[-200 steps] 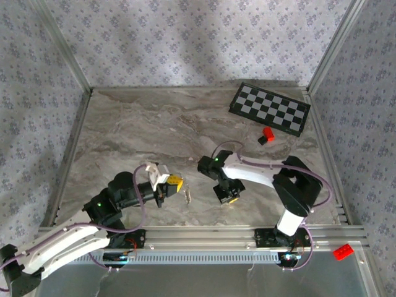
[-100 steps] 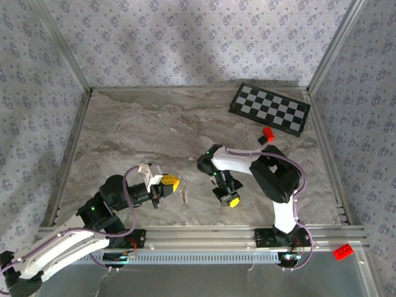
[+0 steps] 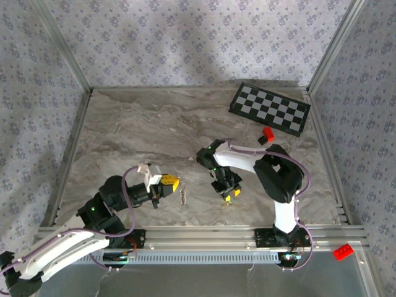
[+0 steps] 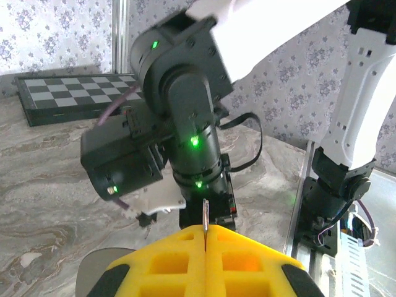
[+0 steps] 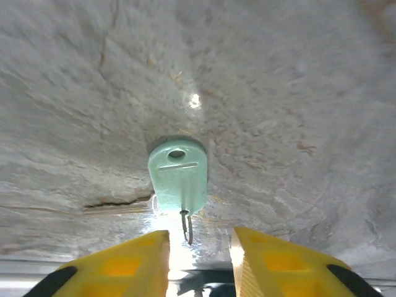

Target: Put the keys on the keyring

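Under your right hand [image 5: 199, 238] | parted, mint key [image 5: 178, 176] loose, blade lost in glare | left hand [image 4: 205, 232] clamps keyring [image 4: 205, 213], mostly hidden

left hand [image 3: 172, 182] pinches the keyring [image 3: 183, 195]; right hand [image 3: 230, 195] points down at the table [image 3: 154, 124] nearby.

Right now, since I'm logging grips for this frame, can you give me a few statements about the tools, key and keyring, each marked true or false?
1. The left tool is shut on the keyring. True.
2. The right tool grips the key. False: it is open, and the key lies loose on the table just ahead of it.
3. The key's head is red. False: it is mint green.
4. The chessboard lies at the far right of the table. True.
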Available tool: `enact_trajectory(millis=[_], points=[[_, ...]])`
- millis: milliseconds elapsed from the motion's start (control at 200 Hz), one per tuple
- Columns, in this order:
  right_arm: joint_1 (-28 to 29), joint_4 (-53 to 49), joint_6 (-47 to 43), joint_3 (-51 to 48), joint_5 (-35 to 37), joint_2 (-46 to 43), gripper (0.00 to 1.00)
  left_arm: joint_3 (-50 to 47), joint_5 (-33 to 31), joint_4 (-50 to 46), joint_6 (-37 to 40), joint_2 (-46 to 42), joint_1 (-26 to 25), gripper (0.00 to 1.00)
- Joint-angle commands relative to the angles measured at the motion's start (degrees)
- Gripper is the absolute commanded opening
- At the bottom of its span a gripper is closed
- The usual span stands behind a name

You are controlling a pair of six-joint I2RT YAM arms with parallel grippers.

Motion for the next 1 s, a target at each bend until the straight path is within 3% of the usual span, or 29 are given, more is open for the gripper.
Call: enact_trajectory(millis=[0,135,355,545,995], points=[[1.31,-0.28,2.70,1.28,2.81,-4.69,0.41,1.26,-0.11,1.52,-0.60,0.36,0.23,0.00],[3.34,3.13,8.38,-3.42,1.51,-10.35,0.49,0.93,-0.12,1.59,-0.65,0.61,0.25,0.00],[5.32,13.26,17.97,-15.56,-0.51,-19.10,0.52,1.17,0.45,1.81,-0.73,2.06,0.30,0.00],[5.21,20.16,21.68,-23.49,0.00,-23.56,0.49,1.29,0.58,2.21,-0.44,2.89,0.32,0.00],[5.85,28.07,25.01,-31.70,4.33,-29.35,0.42,2.24,0.72,1.76,-0.35,2.90,0.32,0.00]])
